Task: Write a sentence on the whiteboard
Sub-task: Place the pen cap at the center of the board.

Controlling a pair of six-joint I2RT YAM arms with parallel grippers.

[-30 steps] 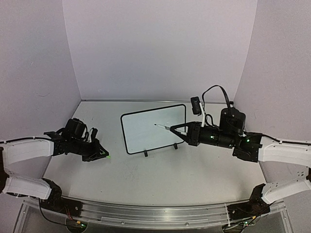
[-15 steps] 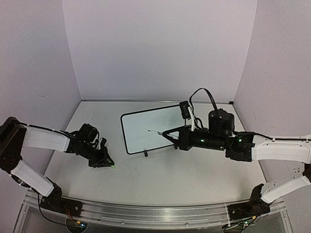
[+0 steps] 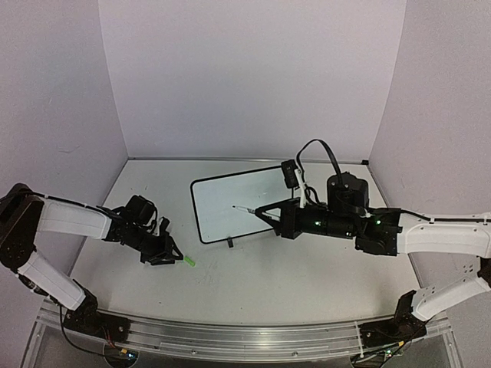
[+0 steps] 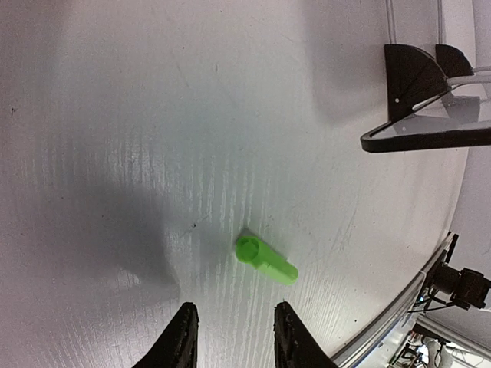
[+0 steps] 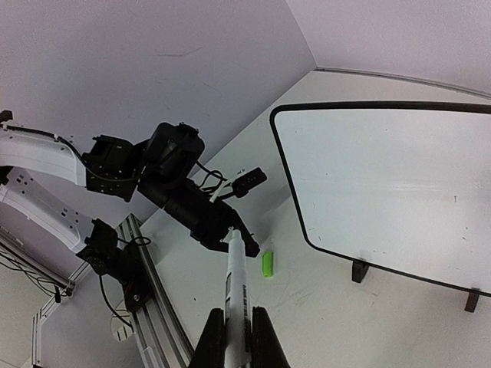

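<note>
The whiteboard (image 3: 230,207) stands on its two black feet at the table's middle; its face is blank, with no green sentence showing. It also shows in the right wrist view (image 5: 399,176), and its frame edge shows in the left wrist view (image 4: 430,138). My right gripper (image 3: 265,211) is shut on a white marker pen (image 3: 249,208) with its cap off, tip in front of the board's face. My left gripper (image 3: 173,257) is open and empty, low over the table. The green cap (image 3: 189,261) lies on the table just past its fingertips (image 4: 188,322).
A metal rail (image 3: 230,337) runs along the table's near edge. Lilac walls close in the back and both sides. In the right wrist view the left arm (image 5: 184,199) is to the left of the cap (image 5: 267,264), beyond the marker (image 5: 235,284).
My left gripper has opened and let go of the green cap, which now lies on the table. My right arm moved left across the board with the marker, then held still.
</note>
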